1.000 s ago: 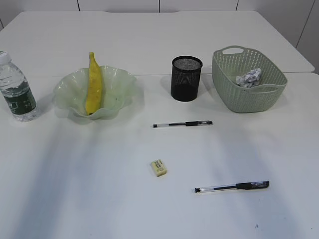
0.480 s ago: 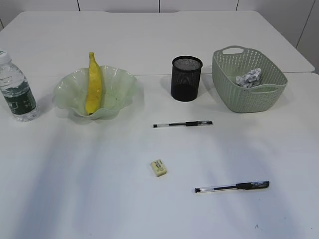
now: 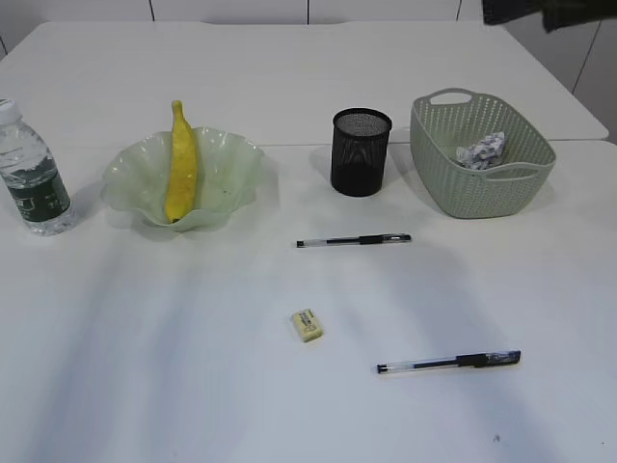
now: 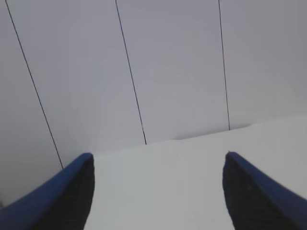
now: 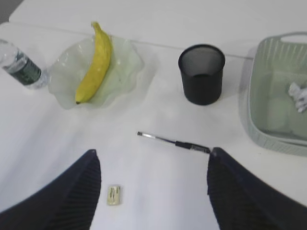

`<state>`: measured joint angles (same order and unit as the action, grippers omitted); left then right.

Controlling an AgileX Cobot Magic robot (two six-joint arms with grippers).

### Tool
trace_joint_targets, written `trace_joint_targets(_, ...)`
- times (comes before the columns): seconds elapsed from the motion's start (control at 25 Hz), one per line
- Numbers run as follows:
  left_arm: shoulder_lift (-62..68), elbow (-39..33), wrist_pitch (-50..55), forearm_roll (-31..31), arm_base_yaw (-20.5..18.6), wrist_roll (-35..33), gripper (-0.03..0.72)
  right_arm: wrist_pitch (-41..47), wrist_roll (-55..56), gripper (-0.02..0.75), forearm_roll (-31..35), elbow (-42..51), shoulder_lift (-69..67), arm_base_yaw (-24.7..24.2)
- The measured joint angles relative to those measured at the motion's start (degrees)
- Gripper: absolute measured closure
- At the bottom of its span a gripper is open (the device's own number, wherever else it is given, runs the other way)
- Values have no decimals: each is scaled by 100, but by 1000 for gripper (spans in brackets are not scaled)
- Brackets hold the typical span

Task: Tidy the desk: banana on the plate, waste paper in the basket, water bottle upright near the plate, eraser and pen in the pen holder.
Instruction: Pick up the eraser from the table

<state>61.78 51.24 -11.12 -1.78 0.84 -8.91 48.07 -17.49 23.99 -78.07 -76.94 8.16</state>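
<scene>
The banana [image 3: 180,164] lies in the pale green plate [image 3: 236,183] at the back left. The water bottle [image 3: 31,174] stands upright left of the plate. The waste paper [image 3: 480,149] lies in the sage basket [image 3: 439,145] at the back right. The black pen holder [image 3: 361,151] stands between them. One pen [image 3: 353,240] lies in front of the holder, a second pen [image 3: 449,363] lies nearer the front. The eraser [image 3: 307,325] lies mid-desk. My right gripper [image 5: 152,158] is open and empty high above the desk [image 3: 193,367], tilted towards the eraser [image 5: 113,194] and pen [image 5: 173,142]. My left gripper [image 4: 158,160] is open, facing a wall.
A dark part of an arm [image 3: 540,12] shows at the top right edge of the exterior view. The right wrist view also shows the plate [image 5: 62,76], banana [image 5: 95,62], bottle [image 5: 21,67], pen holder [image 5: 202,74] and basket [image 5: 254,124].
A dark part of an arm has come into the top right corner of the exterior view. The objects on the desk have not moved.
</scene>
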Motion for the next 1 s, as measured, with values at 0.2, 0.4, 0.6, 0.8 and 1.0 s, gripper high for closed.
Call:
trace_joint_targets(0.2,-168,-12,332,12,0,0,95,865,0,224,3,-641,-782,0)
trace_joint_targets(0.4,-364,-12,465,12,0,0,95,1463,0,224,417,-1060,-1377,0)
trace_joint_targets(0.6,-492,-12,583,35,0,0,95,1617,11,224,884,-1125,-1688,0)
trace_joint_targets(0.8,-654,-12,675,44,0,0,95,1635,11,224,920,-1128,-1714,0)
trace_joint_targets(1.0,-693,-12,757,47,0,0,95,1644,-155,224,815,-1128,-1714,0)
